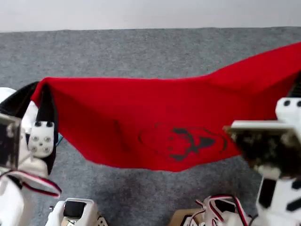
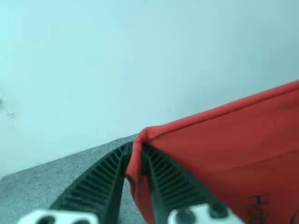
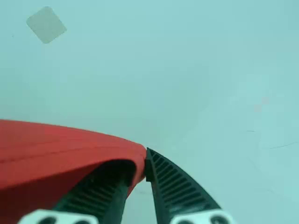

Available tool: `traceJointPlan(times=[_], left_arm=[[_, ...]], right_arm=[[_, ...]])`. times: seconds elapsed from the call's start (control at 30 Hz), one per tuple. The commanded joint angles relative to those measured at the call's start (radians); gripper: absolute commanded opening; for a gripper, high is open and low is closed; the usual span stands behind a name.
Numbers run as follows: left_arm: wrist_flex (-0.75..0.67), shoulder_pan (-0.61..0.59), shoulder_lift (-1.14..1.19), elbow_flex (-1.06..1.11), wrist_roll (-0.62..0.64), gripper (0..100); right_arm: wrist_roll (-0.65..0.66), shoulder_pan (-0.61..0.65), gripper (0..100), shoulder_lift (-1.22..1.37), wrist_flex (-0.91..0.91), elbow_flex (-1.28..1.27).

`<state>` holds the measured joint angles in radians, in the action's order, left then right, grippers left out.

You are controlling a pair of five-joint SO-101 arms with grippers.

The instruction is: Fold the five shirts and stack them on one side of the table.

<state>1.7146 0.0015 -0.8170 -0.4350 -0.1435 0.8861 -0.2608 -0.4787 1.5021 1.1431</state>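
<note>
Left gripper (image 2: 137,150) and right gripper (image 3: 144,162) are each clamped on a corner of the red shirt (image 1: 155,117), holding it stretched in the air above the grey tabletop (image 1: 141,52).

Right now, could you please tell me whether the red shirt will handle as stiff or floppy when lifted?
Probably floppy: the red shirt sags in the middle between the left pincer and the right pincer, each shut on a corner. Likely light, since two small pinches carry it. Released at one corner, it would probably swing down and crumple.
</note>
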Motion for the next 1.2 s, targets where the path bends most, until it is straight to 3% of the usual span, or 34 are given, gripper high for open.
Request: traceJointPlan(times=[0.0, 0.27, 0.47, 0.63, 0.93, 1.17], left_arm=[[0.017, -0.008, -0.025, -0.024, 0.006, 1], [0.037, -0.009, -0.117, -0.024, 0.003, 1], [0.037, -0.011, -0.176, -0.028, 0.002, 1], [0.031, -0.114, -0.213, -0.028, -0.003, 1], [0.031, -0.152, -0.249, -0.024, -0.054, 1], [-0.002, -0.15, -0.241, 0.076, -0.051, 1]], right_arm=[[0.021, -0.015, 1.1, 0.004, 0.067, 0.08], [0.023, -0.015, 1.1, 0.004, 0.242, 0.253], [0.087, -0.016, 1.1, 0.004, 0.259, 0.419], [0.157, -0.016, 1.1, 0.002, 0.257, 0.54], [0.178, -0.016, 1.1, -0.079, 0.194, 0.468], [0.083, -0.016, 1.1, -0.065, 0.159, 0.33]])
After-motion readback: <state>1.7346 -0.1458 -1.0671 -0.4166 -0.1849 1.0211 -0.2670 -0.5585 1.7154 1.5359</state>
